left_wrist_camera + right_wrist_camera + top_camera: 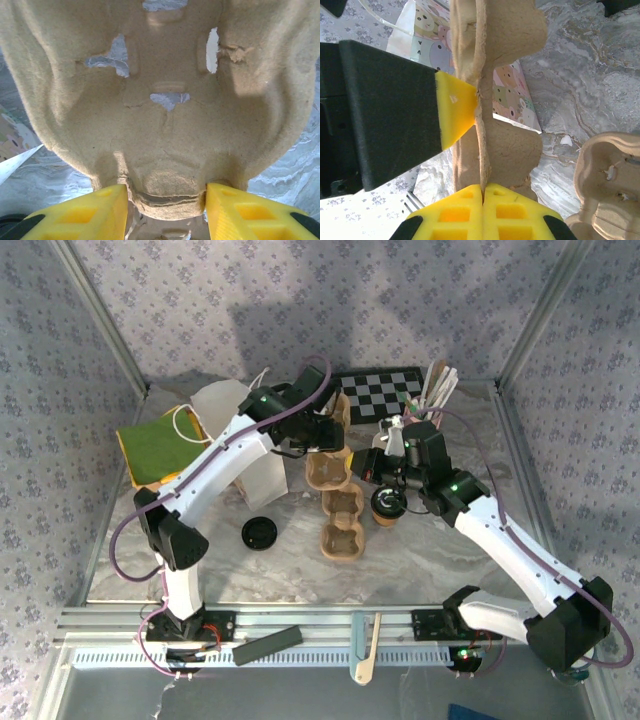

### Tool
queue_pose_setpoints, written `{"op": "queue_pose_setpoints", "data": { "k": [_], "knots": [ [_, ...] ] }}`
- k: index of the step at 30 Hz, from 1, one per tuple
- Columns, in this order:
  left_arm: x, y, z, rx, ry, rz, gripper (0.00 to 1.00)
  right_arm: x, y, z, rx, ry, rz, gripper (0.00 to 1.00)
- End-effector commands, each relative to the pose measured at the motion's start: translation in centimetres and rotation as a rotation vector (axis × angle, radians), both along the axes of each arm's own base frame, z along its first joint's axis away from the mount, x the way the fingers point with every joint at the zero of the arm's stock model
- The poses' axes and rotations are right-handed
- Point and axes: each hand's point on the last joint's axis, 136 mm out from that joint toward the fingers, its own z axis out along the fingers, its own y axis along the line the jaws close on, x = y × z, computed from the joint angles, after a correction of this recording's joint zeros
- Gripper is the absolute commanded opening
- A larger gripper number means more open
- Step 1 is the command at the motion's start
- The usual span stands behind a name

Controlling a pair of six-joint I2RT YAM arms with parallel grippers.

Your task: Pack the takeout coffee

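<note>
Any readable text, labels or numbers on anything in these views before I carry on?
No readable text anywhere.
On the bear-print sheet: cartoon bears, no words.
On the checkerboard: squares, no characters.
On the takeout coffee: no print legible at this size.
On the pulp tray: plain, unmarked.
</note>
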Motion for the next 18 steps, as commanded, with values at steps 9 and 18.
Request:
{"op": "queue_pose_setpoints", "data": {
  "k": [9,18],
  "knots": [
    [-0.4,-0.11,0.69,-0.047,0.002,-0.015,0.33,-0.65,-0.1,1.29,0.021,-0.035,0.014,0.0],
    [-0.52,0.5,0.93,-0.036,-0.01,-0.003,0.38,-0.72,-0.54,0.94,0.009,-0.032,-0.004,0.0]
  ]
}}
